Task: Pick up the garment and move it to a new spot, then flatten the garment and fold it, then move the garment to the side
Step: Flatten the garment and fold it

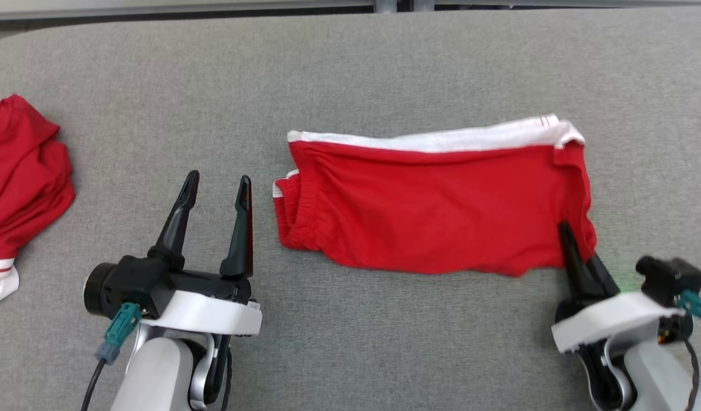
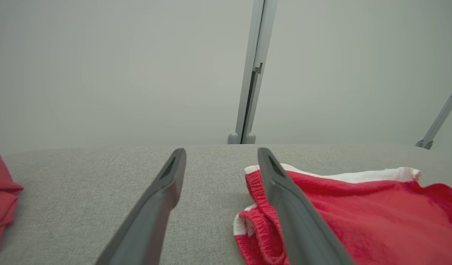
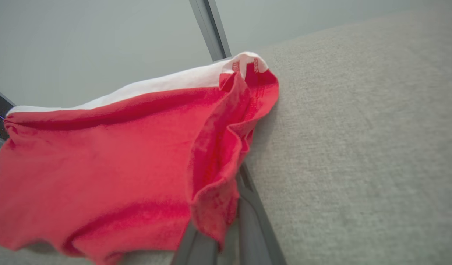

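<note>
The garment (image 1: 436, 205), red shorts with a white band along the far edge, lies folded across the middle right of the grey table (image 1: 350, 68). My left gripper (image 1: 220, 178) stands open just left of the garment's elastic waist end (image 2: 255, 221), touching nothing. My right gripper (image 1: 581, 251) is at the garment's near right corner, its jaws closed on the red cloth. In the right wrist view the hem (image 3: 215, 206) drapes over the dark fingers (image 3: 253, 221), hiding their tips.
A second red garment with white trim (image 1: 19, 182) lies bunched at the table's left edge and also appears (image 2: 1, 198) at the left of the left wrist view. A metal post (image 2: 251, 73) stands behind the table's far edge.
</note>
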Tool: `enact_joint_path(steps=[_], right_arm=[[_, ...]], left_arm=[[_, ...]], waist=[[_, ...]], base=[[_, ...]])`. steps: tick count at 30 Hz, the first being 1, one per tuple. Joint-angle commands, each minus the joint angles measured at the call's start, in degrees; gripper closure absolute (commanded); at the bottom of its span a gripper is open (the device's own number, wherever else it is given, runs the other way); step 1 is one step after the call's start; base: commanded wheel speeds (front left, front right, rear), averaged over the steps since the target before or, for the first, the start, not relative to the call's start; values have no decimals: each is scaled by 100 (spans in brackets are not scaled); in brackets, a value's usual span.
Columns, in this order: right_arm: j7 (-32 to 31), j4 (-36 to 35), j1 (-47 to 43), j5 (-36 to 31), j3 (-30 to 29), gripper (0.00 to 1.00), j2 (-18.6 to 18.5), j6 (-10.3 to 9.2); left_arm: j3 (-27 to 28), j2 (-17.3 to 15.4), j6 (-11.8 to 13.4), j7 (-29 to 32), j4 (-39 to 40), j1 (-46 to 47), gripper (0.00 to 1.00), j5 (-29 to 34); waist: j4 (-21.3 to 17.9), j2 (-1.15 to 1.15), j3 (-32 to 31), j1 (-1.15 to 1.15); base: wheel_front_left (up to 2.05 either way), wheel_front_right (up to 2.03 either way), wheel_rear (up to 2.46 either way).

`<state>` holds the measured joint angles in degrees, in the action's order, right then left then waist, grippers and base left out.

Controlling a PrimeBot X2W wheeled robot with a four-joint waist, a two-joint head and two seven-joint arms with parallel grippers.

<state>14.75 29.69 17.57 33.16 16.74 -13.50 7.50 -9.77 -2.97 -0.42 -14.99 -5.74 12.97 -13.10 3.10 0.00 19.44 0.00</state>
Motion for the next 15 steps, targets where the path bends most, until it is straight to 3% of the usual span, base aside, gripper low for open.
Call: enact_joint_path(steps=[1,7,15], right_arm=[[22,61,-226,12,-51,100,27,-3],[33,-161,-775,-163,-543,100,200,-3],[37,-213,-867,-307,-731,100,203,-3]], left_arm=[[33,-33,-4,-26,-9,-47,0,32],[39,-39,-13,-25,-51,-234,0,18],[1,-72,-3,-25,-96,-338,0,-13]], waist=[[-75,0,-97,0],[-179,0,-318,0],[-196,0,-431,0]], base=[[0,0,0],[0,0,0],[0,0,0]])
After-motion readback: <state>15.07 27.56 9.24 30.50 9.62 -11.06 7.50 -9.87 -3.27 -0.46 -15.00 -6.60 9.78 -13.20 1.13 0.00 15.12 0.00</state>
